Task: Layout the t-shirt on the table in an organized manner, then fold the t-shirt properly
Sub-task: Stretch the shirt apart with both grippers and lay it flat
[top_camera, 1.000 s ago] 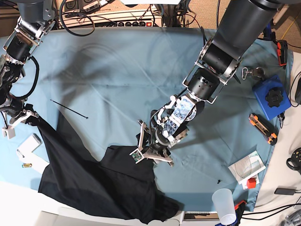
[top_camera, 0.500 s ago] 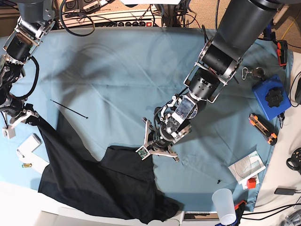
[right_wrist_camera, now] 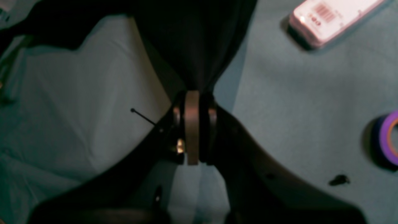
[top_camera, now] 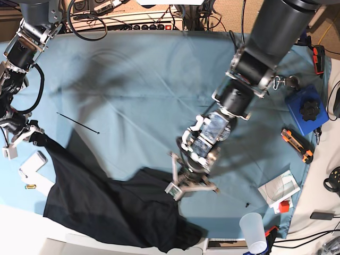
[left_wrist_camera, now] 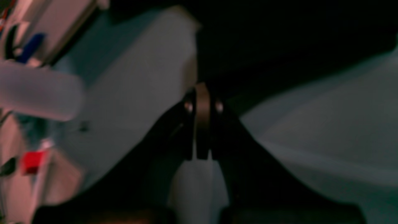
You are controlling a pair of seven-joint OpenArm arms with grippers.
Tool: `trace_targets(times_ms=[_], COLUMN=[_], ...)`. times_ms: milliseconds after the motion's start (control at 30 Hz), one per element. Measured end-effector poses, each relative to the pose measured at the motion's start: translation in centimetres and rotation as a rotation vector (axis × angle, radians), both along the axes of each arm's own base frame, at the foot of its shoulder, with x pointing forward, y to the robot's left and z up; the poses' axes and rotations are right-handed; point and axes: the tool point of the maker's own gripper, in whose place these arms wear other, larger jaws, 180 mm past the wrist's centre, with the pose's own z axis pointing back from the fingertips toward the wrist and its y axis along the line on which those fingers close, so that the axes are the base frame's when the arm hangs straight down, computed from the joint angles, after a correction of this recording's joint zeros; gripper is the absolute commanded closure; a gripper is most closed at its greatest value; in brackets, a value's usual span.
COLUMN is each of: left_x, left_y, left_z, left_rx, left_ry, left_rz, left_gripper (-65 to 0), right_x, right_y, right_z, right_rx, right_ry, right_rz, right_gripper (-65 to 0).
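Observation:
The black t-shirt lies crumpled at the front left of the light blue table, partly hanging over the front edge. My left gripper is at the shirt's right upper edge, shut on the fabric. In the left wrist view its fingertips are pressed together with the dark t-shirt just beyond them. At the table's left edge my right gripper is shut on a corner of the shirt. The right wrist view shows the t-shirt gathered into the closed fingertips. No print or label shows.
A white box lies left of the shirt, and a thin black cable tie behind it. A plastic cup, a booklet, an orange tool and a blue box line the right side. A purple tape roll sits nearby.
My left gripper has shut on the shirt's edge and moved right and toward the front, dragging that edge along. The right gripper has held its corner almost still.

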Motion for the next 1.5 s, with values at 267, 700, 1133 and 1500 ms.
trace_targets(times_ms=[267,700,1133,1500], left_x=[-2.5,-10.9,-22.4,-30.5], left_y=[8.5,17.7,21.7,21.0], left_z=[0.4,2.1,0.1,-0.7], left_rx=[0.020,-0.041,-0.071,-0.050], left_ry=[0.056,0.153,0.294,0.403], left_rz=[0.089,0.145,0.182,0.172], left_gripper=[0.0,0.0,0.0,0.0], right_x=[0.3,-2.4,-9.2,-14.2], right_y=[1.6,4.2,6.4,8.3], right_z=[4.0,1.9,-5.0,-4.8], right_rx=[-0.062,-0.008,0.086,-0.035], right_ry=[-0.076,-0.011,0.173,0.220], right_rz=[0.075,0.158,0.185,0.284], right_gripper=[0.0,0.0,0.0,0.0])
